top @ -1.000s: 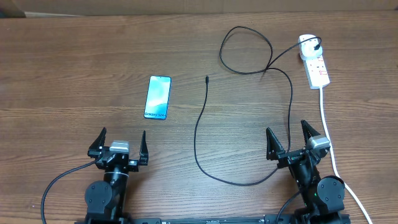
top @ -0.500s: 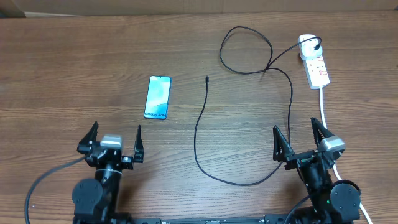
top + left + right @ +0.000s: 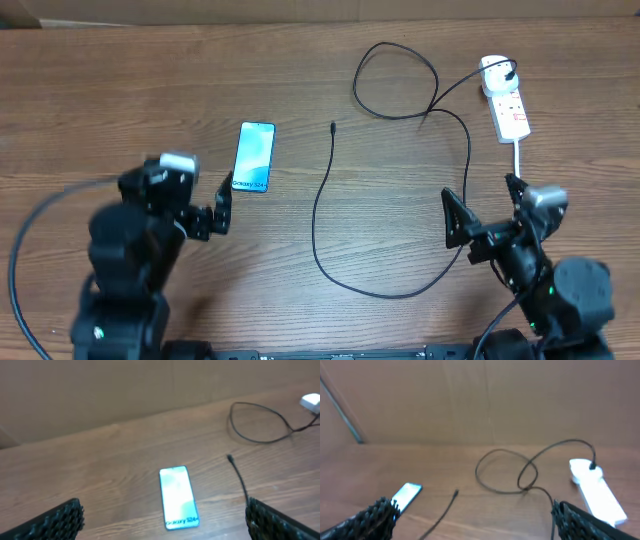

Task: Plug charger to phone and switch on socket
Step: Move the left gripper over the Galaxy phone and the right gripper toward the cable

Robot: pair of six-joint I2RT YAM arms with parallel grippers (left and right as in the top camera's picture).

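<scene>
The phone [image 3: 254, 156] lies flat on the wooden table, its light blue screen up; it also shows in the left wrist view [image 3: 178, 496] and the right wrist view [image 3: 407, 494]. The black charger cable [image 3: 322, 215] curves across the table, its connector tip [image 3: 333, 127] lying right of the phone and its far end at a white plug in the socket [image 3: 508, 105]. The tip also shows in the left wrist view [image 3: 229, 459] and the right wrist view [image 3: 455, 493]. My left gripper [image 3: 190, 190] is open and empty, just left of and nearer than the phone. My right gripper [image 3: 485, 205] is open and empty, near the cable's right run.
The socket's thick white cord [image 3: 522, 170] runs down the right side past my right arm. A looped part of the cable [image 3: 395, 80] lies at the back. A brown cardboard wall [image 3: 480, 400] stands behind the table.
Both arms have risen and moved forward from the front edge. The left gripper has come up beside the phone. The phone, cable and socket have not moved.
</scene>
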